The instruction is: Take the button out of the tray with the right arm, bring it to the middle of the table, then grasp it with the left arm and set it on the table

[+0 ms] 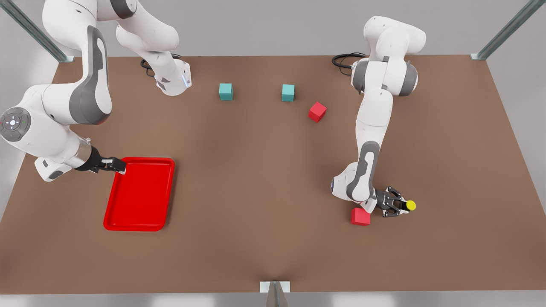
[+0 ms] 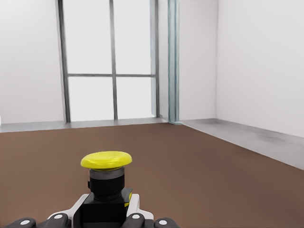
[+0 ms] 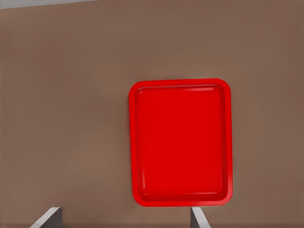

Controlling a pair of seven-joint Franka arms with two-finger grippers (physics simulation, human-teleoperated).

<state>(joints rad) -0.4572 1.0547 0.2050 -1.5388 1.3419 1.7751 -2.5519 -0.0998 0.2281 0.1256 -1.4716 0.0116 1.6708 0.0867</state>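
Table (image 1: 264,179): flat matte brown top, plain.

Left arm (image 1: 371,140): white glossy links, grey joint covers, reaching down at the front view's right, near side. Right arm (image 1: 64,106): same build, at the front view's left, wrist low beside the tray.

Tray (image 1: 140,194): shallow bright red rectangle, rounded corners, raised rim, smooth and glossy. It lies flat on the left of the table, long axis near-to-far. Right wrist view looks straight down on it (image 3: 180,142).

Four small cubes: two teal (image 1: 225,91) (image 1: 288,92) at the far side, one red (image 1: 317,111) just right of them, one red (image 1: 360,216) on the near right, just beside the left gripper.

Button (image 1: 410,205): round yellow domed cap on a black-grey boxy base. It sits at the near right, well apart from the tray. In the front view its axis stands roughly upright, cap pointing up. In the left wrist view (image 2: 106,160) the cap faces away from the fingers.

Left gripper (image 1: 394,204): black, fingers (image 2: 134,219) clamped on the button base.

Right gripper (image 1: 115,165): over the tray's far left corner, fingers spread apart (image 3: 50,216), holding nothing.
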